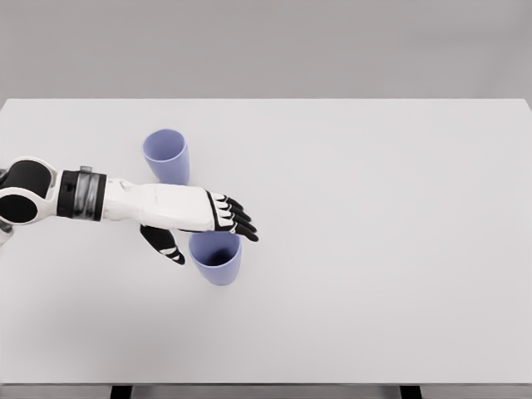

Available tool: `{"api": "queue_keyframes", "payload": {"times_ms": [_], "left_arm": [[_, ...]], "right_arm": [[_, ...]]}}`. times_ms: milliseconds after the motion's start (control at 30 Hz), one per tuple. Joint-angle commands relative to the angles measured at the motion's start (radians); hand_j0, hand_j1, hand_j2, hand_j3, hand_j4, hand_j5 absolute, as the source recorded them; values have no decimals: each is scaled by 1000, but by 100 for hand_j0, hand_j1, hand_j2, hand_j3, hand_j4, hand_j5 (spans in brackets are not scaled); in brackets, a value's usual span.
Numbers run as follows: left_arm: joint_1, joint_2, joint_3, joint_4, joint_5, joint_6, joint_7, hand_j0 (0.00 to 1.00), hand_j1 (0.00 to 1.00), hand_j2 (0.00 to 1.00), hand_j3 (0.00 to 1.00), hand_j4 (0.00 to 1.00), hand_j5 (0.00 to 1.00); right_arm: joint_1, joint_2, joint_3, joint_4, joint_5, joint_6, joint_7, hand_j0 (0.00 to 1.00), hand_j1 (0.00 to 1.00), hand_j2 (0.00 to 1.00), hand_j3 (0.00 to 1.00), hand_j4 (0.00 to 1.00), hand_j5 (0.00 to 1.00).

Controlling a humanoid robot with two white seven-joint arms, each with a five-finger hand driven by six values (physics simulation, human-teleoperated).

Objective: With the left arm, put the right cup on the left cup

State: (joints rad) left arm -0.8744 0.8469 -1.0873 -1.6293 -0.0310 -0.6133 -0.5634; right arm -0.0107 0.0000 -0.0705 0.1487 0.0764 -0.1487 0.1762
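Observation:
Two lavender cups stand upright on the white table (pixel 374 249). The left cup (pixel 165 155) is farther back, and the right cup (pixel 216 258) is nearer the front. My left hand (pixel 209 235) reaches in from the left and hovers over the right cup's rim. Its fingers (pixel 237 218) stretch across the far side of the rim, and the thumb (pixel 166 246) hangs down just left of the cup. The hand is spread and holds nothing. Part of the right cup's rim is hidden behind the fingers.
The left forearm (pixel 125 199) crosses just in front of the left cup. The table's front edge runs along the bottom of the view, with dark legs below it.

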Motion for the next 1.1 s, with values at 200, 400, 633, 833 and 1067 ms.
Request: {"api": "queue_keyframes", "payload": {"times_ms": [200, 400, 633, 833, 1067], "left_arm": [[2, -15, -3, 11, 2, 2, 0, 100, 100, 100, 100, 100, 100], [21, -17, -2, 17, 2, 2, 0, 100, 100, 100, 100, 100, 100], [29, -15, -5, 17, 2, 2, -1, 54, 54, 54, 54, 54, 54], [35, -14, 0, 11, 10, 2, 0, 54, 54, 54, 54, 54, 54], [23, 60, 33, -32, 75, 2, 10, 48, 48, 48, 48, 48, 48]], "right_arm": [[0, 0, 0, 0, 0, 0, 0, 100, 100, 100, 100, 100, 100], [0, 0, 0, 0, 0, 0, 0, 100, 100, 100, 100, 100, 100], [0, 0, 0, 0, 0, 0, 0, 100, 100, 100, 100, 100, 100], [0, 0, 0, 0, 0, 0, 0, 100, 100, 100, 100, 100, 100], [0, 0, 0, 0, 0, 0, 0, 100, 100, 100, 100, 100, 100]]}}
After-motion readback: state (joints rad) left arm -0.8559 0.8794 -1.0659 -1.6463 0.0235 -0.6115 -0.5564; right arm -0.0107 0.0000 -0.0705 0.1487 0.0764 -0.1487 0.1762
